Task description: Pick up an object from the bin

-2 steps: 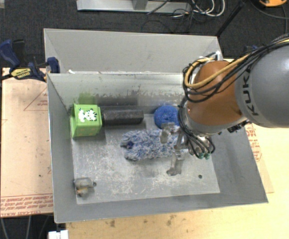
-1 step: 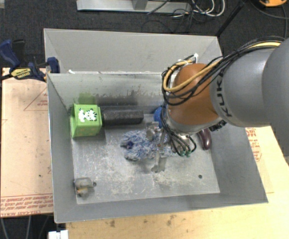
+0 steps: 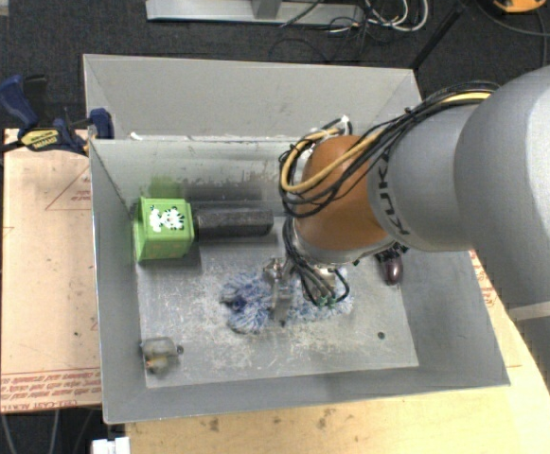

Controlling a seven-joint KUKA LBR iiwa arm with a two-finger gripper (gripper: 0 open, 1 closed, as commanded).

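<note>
My gripper [image 3: 281, 299] reaches down under the orange wrist cover into the middle of the bin. It is low over a crumpled blue and white cloth-like thing [image 3: 246, 308] that lies on the bin floor, and its tip meets that thing's right part. A small dark red object [image 3: 392, 270] lies just right of the gripper, partly hidden by the arm.
A green box [image 3: 165, 229] with a white print stands at the back left, with a black bar [image 3: 234, 222] beside it along the back wall. A small grey lump [image 3: 159, 353] sits in the front left corner. The arm covers the bin's back right part.
</note>
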